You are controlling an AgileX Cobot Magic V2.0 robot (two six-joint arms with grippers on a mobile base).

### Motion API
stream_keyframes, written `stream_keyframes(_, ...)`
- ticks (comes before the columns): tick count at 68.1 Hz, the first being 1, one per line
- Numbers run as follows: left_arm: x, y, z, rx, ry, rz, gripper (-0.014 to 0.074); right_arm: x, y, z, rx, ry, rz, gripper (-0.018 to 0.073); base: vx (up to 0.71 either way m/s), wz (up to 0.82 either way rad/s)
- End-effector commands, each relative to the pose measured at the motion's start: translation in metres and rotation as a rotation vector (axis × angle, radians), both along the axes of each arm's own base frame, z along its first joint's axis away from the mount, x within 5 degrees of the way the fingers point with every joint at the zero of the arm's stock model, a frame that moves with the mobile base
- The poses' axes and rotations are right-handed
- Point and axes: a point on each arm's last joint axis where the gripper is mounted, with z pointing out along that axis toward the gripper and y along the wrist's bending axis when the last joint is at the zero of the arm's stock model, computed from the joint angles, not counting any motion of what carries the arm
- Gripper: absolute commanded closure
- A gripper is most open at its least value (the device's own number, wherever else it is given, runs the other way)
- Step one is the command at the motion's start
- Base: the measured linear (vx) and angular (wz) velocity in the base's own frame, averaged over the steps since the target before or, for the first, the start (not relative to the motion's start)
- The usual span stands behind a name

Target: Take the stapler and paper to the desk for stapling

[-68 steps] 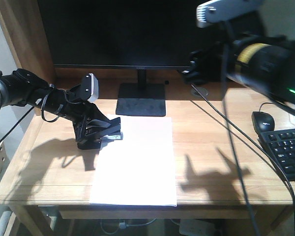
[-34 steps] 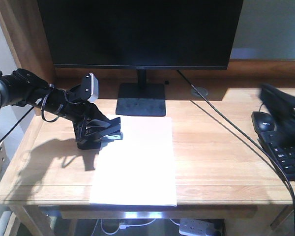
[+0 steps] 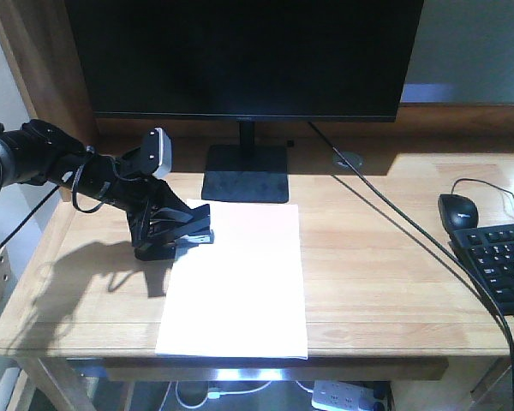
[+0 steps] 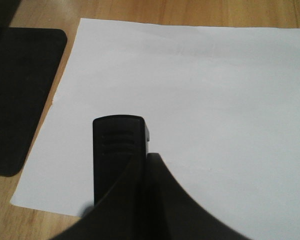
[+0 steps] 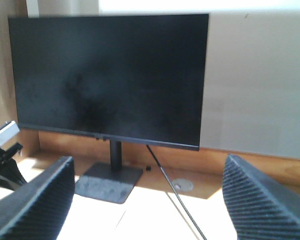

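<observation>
Stapler poised at the paper's corner

Left pincer (image 3: 173, 233) grips the stiff stapler (image 3: 188, 229) over the limp paper (image 3: 240, 282) on the bench (image 3: 368, 257); right pincer (image 5: 145, 200) gapes wide.

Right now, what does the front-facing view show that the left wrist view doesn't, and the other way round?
Only the front-facing view shows the whole scene: the monitor, the mouse, the keyboard and the left arm reaching in over the desk. Only the left wrist view shows the stapler's ribbed black nose close up, lying over the sheet just in from its edge. Both show the paper flat on the wood, the stapler at its corner in the left hand, and the monitor's dark base beside the paper.
</observation>
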Motion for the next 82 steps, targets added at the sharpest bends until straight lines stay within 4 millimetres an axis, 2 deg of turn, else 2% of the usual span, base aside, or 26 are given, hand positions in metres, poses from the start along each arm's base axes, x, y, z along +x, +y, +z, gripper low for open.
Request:
stream_keyframes(1, -0.0004, -0.0045, 0.0364, -0.064, -0.061, 0.011, 0.0603, -0.0048, -0.0009, 0.0039, -0.01, -0.061, 0.014, -0.0018, 0.0, 0.0)
stream_keyframes(12, -0.0004, -0.0045, 0.0364, -0.064, -0.061, 0.011, 0.0603, -0.0057, -0.0034, -0.0012, -0.009, -0.052, -0.004, -0.0018, 0.0, 0.0)
stream_keyframes(68, -0.0006, -0.0055, 0.0372, -0.075, -0.058, 0.012, 0.0603, -0.0057, -0.0034, -0.0012, -0.01, -0.053, -0.004, -0.0018, 0.0, 0.0)
stream_keyframes(82, 0.003, -0.0061, 0.0397, -0.108, -0.067, 0.058, 0.0603, -0.0057, -0.0034, -0.0012, -0.01, -0.053, -0.004, -0.0018, 0.0, 0.0)
